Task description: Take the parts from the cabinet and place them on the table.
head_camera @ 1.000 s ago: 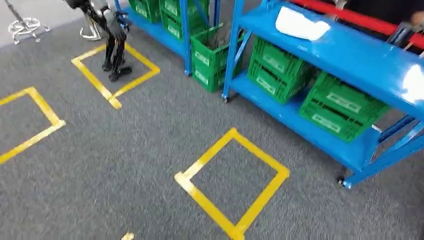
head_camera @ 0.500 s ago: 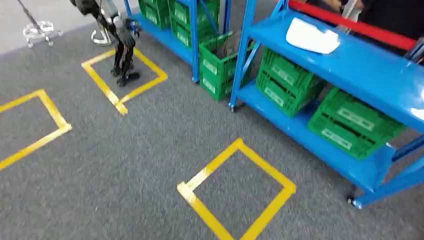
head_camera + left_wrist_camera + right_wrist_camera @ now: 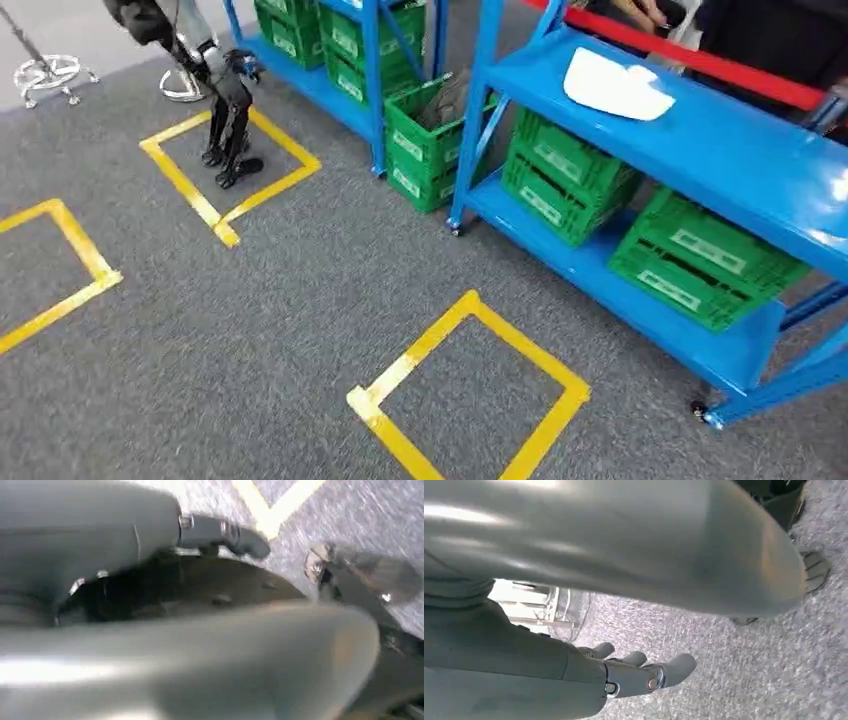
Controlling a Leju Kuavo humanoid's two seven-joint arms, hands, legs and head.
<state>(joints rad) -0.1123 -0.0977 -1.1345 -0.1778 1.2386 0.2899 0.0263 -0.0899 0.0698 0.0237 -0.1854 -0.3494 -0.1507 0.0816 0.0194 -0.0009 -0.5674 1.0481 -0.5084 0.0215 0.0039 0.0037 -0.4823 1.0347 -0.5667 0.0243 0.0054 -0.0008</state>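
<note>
A white part point(image 3: 614, 85) lies on the top shelf of the blue cabinet point(image 3: 700, 140), well apart from both hands, which hang low over the grey carpet point(image 3: 300, 300). The right hand point(image 3: 634, 672) holds nothing, fingers straight and loose. The left hand point(image 3: 220, 532) is blurred, perhaps empty; I cannot tell its state.

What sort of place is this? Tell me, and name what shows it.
Probably a robot test area laid out like a storeroom: blue shelving racks holding green crates, yellow taped squares on grey carpet, and another humanoid robot standing in one.
</note>
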